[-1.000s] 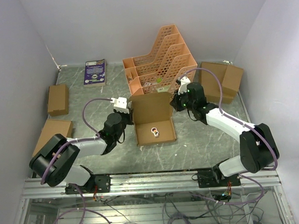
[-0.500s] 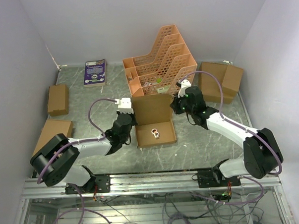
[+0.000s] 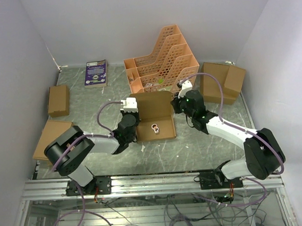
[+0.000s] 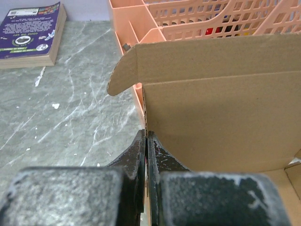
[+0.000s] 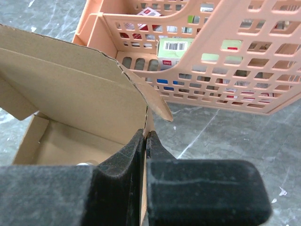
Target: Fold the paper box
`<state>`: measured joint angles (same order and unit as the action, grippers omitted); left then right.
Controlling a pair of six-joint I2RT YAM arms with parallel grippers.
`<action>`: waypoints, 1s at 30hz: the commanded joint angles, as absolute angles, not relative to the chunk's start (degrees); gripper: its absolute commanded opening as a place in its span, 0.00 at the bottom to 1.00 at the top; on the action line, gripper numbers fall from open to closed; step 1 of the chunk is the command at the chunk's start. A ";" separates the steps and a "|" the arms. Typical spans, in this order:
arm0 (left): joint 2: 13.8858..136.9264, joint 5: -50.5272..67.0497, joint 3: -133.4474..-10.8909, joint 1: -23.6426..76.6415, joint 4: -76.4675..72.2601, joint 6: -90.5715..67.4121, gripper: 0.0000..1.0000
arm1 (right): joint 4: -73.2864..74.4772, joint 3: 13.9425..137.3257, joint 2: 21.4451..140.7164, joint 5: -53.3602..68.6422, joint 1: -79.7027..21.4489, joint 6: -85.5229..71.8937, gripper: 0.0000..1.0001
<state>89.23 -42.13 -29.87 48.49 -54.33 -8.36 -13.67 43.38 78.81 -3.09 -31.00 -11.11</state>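
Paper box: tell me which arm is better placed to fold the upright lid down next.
Probably neither. The right gripper pinches the lid edge of the paper box just under its side flap; the left gripper pinches the opposite edge the same way, at about the same height.

Soft, even light falls from above; the surface (image 3: 90,103) left of the paper box (image 3: 153,109) is bright, shadows faint. Close up, dark fingers (image 4: 136,157) below the box blur; its cardboard is sharp
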 commanded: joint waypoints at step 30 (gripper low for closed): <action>98.87 -39.08 -24.40 51.52 -88.06 -1.00 0.07 | -45.91 32.86 82.68 -5.06 -37.85 -4.06 0.00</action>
<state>97.23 -44.77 -24.64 49.45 -81.43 3.51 -39.48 34.11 82.43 -10.57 -35.70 -4.95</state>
